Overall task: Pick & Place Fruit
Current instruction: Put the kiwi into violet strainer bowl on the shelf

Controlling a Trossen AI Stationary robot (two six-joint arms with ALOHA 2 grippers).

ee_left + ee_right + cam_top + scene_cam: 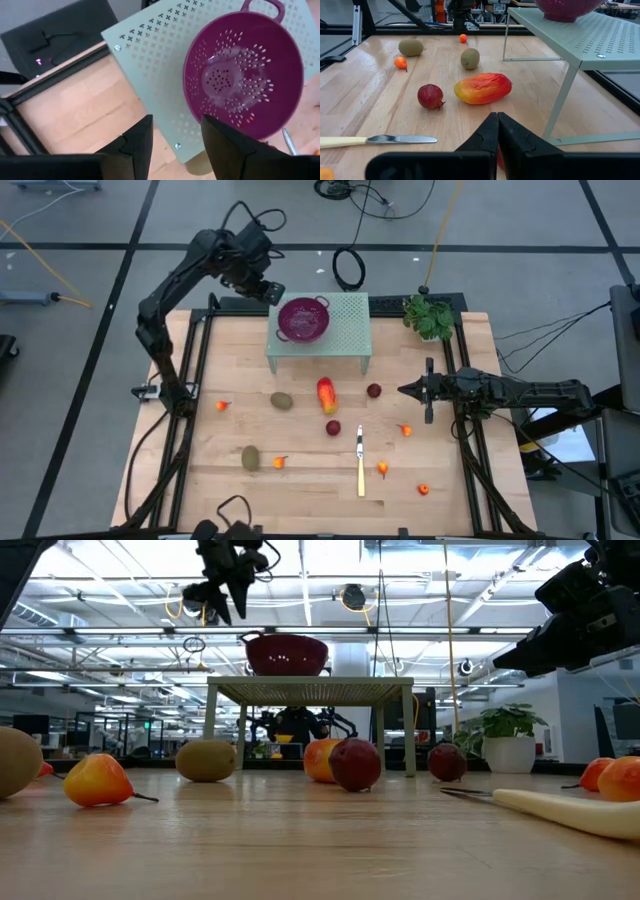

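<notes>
Purple colander (303, 318) atop green stand (345, 338); knife (360, 461) on table (240, 380).

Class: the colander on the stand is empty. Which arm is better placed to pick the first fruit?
Probably the right: its shut right gripper sits low beside a dark red ball, while the empty left gripper hangs high by the colander.

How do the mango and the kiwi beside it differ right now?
The mango is red-orange shading to yellow; the kiwi is dull brown-green. The mango is larger and oblong; the kiwi is a small oval. The mango lies just in front of the shelf; the kiwi lies about as far out. Both rest loose on the table, untouched by either claw.
</notes>
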